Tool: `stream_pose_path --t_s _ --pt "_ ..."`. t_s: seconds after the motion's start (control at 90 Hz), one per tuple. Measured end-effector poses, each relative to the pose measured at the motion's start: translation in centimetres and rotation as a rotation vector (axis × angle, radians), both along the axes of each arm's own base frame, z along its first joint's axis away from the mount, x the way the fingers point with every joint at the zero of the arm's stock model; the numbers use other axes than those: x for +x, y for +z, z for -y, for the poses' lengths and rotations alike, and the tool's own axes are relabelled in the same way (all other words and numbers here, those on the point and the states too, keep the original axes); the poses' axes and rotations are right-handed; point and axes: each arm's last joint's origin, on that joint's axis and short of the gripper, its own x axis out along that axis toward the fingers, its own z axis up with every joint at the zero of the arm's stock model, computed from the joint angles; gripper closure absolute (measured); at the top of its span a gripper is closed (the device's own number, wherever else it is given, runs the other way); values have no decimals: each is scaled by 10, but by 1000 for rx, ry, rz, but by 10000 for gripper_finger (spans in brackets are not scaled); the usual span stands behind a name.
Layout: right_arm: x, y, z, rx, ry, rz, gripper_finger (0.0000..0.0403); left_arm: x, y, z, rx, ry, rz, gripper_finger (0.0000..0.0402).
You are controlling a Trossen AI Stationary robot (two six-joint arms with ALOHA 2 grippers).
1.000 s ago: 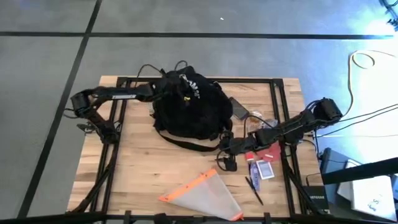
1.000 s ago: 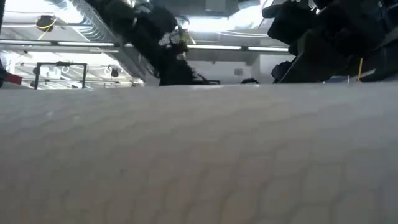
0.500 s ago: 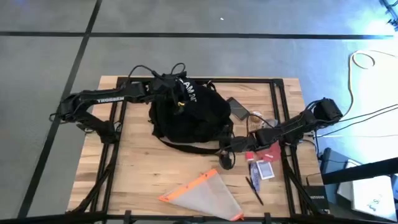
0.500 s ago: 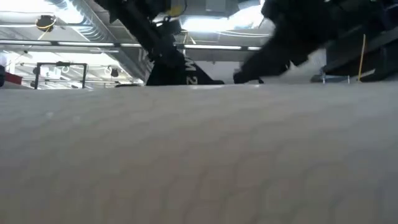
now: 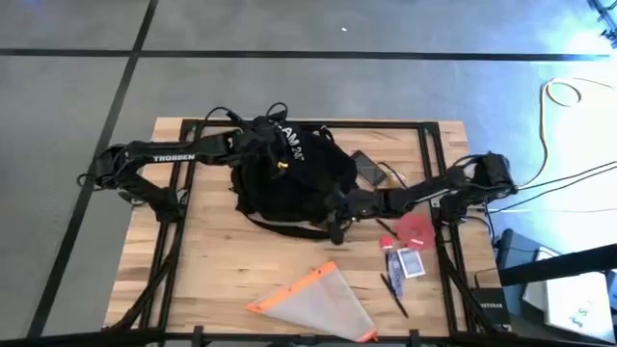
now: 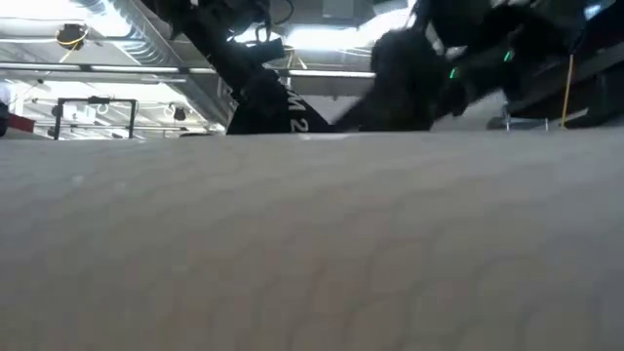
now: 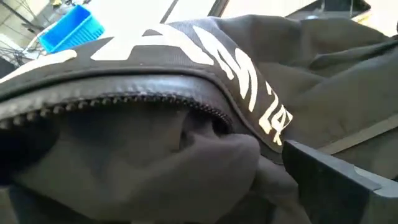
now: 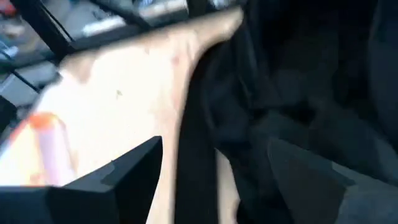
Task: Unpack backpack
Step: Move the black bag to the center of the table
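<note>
Flanking one backpack (image 5: 289,178): left gripper (image 5: 262,135), right gripper (image 5: 339,210); one pouch (image 5: 313,306).

Light wooden table (image 5: 222,260), black backpack (image 5: 289,178) on it, orange-trimmed translucent pouch (image 5: 313,304) well apart toward the near edge, phone (image 5: 367,168), red item (image 5: 416,229), card pack (image 5: 411,264) and pen (image 5: 393,295) on the backpack's right

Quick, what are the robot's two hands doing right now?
Left hand: at the top of the backpack; cannot tell if it is open or shut.
Right hand: open, at the backpack's lower right edge, holding nothing.
</note>
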Motion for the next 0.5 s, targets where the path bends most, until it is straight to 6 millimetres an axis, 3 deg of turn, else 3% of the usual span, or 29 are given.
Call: stream_pose_path --t_s 0.111,0.244,0.5 --pt "3 -18 10 -11 -69 -63 130 0 0 0 -16 15 11 58" --pt "-1 -24 27 -56 -232 -130 143 -4 -5 1 -47 35 -32 58" --pt "-28 -36 65 -104 -423 -203 206 -19 -19 6 -122 154 -201 58"
